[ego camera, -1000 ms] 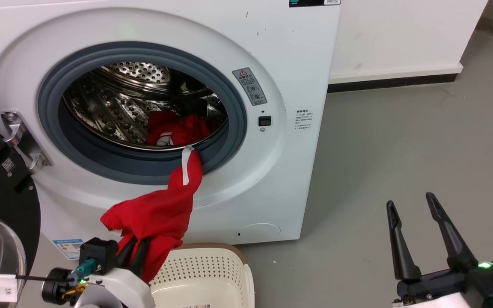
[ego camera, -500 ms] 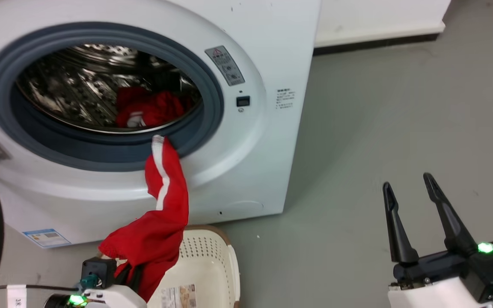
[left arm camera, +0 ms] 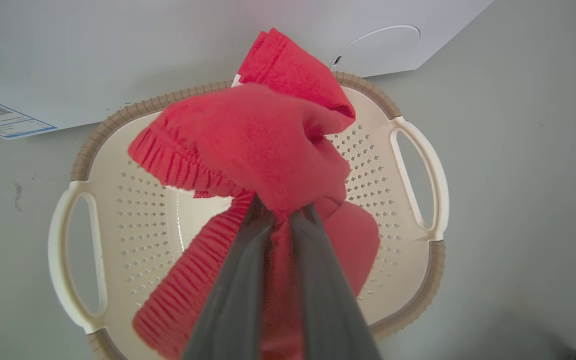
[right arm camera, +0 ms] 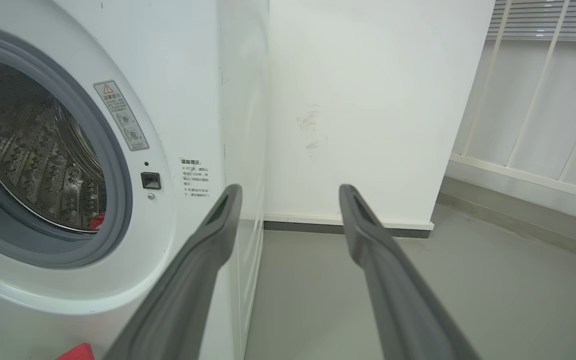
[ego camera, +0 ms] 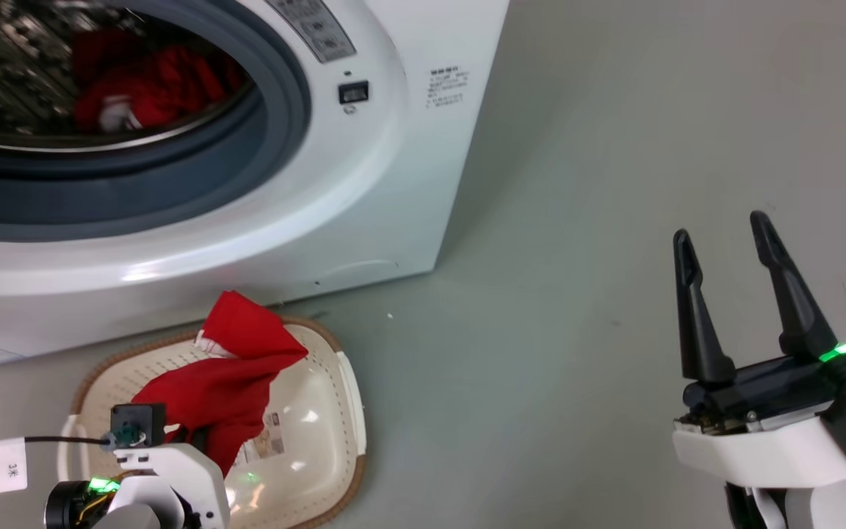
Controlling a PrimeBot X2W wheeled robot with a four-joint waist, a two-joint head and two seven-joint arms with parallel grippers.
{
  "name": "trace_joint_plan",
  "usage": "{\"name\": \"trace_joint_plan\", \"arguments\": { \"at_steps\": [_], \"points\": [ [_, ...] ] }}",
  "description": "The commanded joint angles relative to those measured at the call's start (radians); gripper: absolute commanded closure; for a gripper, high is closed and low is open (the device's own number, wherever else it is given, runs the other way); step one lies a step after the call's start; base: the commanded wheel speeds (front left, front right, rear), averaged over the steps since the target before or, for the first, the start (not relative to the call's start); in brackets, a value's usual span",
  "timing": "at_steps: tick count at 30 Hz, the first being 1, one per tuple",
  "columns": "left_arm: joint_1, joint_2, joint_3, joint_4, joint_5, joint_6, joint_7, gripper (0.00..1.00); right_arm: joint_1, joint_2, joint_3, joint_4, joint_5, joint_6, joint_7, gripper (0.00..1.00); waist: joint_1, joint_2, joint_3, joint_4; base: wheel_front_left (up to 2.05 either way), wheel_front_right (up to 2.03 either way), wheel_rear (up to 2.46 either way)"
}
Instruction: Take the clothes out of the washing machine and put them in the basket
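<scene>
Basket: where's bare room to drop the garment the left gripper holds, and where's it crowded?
In the head view the basket is bare on its right half, from the paper label to the rim. The red garment crowds its back-left side toward the washing machine, pinched in the left gripper. Open floor lies between basket and right gripper.
</scene>
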Motion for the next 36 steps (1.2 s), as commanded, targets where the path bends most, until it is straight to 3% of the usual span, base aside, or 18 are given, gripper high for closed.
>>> {"name": "trace_joint_plan", "arguments": {
  "at_steps": [1,10,18,19,20,21,27,36],
  "points": [
    [-0.024,-0.011,0.004,0.018,-0.009,-0.009,-0.001,1.0,-0.019,0.0,-0.003,-0.006,0.007,-0.001,-0.002,0.0,-0.0002,0.0,0.059,-0.035,0.0,0.0,0.0],
    [-0.142,-0.044,0.01,0.25,-0.032,-0.045,0.062,1.0,-0.084,0.001,-0.007,-0.027,0.044,-0.001,-0.002,0.0,-0.0002,0.0,0.203,-0.064,0.0,0.0,0.0],
    [-0.234,-0.061,-0.012,0.313,-0.005,-0.038,0.053,1.0,-0.123,0.001,-0.03,-0.042,0.061,-0.001,-0.002,0.0,-0.0002,0.0,0.301,-0.058,0.0,0.0,0.0],
    [-0.241,-0.064,-0.016,0.317,0.0,-0.035,0.055,0.89,-0.127,0.0,-0.032,-0.042,0.062,-0.001,-0.002,0.0,-0.0002,0.0,0.309,-0.056,0.0,0.0,0.0],
    [-0.249,-0.066,-0.019,0.321,0.004,-0.031,0.055,0.58,-0.129,0.0,-0.033,-0.042,0.062,-0.001,-0.002,0.0,-0.0002,0.0,0.315,-0.054,0.0,0.0,0.0],
    [-0.256,-0.066,-0.027,0.324,0.012,-0.024,0.051,0.0,-0.131,0.001,-0.033,-0.041,0.062,-0.001,-0.002,0.0,-0.0002,0.0,0.32,-0.052,0.0,0.0,0.0],
    [-0.266,-0.076,-0.04,0.336,0.023,-0.017,0.035,0.0,-0.14,0.0,-0.034,-0.032,0.055,-0.001,-0.002,0.0,-0.0002,0.0,0.317,-0.043,0.0,0.0,0.0],
    [-0.213,-0.098,-0.04,0.338,0.028,-0.016,-0.001,0.0,-0.099,0.0,-0.035,-0.006,0.042,-0.001,-0.002,0.0,-0.0002,0.0,0.221,-0.019,0.0,0.0,0.0]
  ]
}}
